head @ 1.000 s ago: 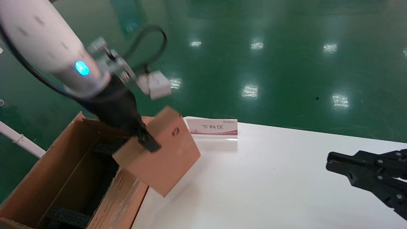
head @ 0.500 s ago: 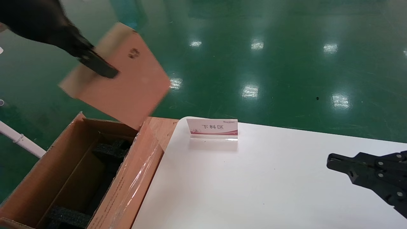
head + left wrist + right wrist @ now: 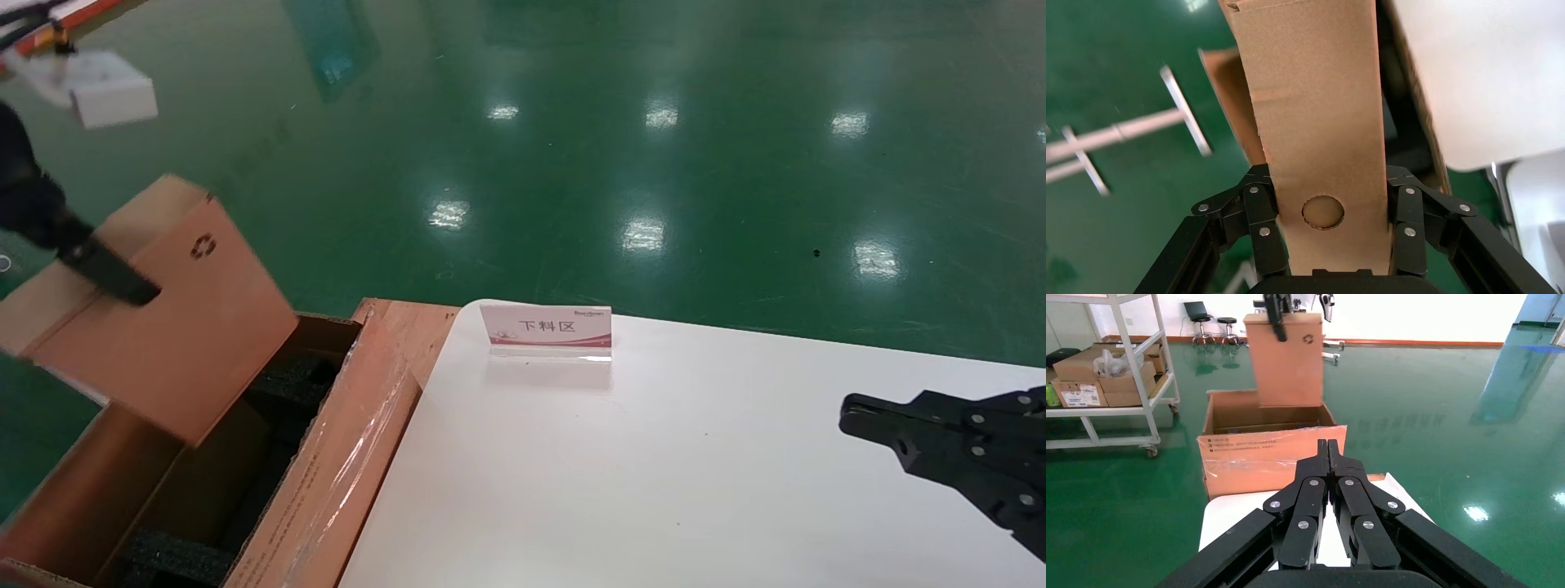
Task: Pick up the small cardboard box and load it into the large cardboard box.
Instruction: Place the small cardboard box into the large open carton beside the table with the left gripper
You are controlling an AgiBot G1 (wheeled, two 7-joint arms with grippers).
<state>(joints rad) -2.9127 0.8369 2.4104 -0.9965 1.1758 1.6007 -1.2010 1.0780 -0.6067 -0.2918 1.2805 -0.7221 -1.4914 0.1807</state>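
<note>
While the right gripper (image 3: 1327,447) rests closed, the left gripper (image 3: 1330,211) clamps the small cardboard box (image 3: 163,318), seemingly above the large cardboard box (image 3: 343,441).

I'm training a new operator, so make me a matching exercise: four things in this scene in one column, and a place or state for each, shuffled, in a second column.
Column one:
1. small cardboard box
2. large cardboard box
3. right gripper
4. sign card

Column two:
A. standing on the white table
B. jaws shut, holding nothing
C. held over the carton by the left gripper
D. open, black foam inside

Pairs: 1-C, 2-D, 3-B, 4-A
</note>
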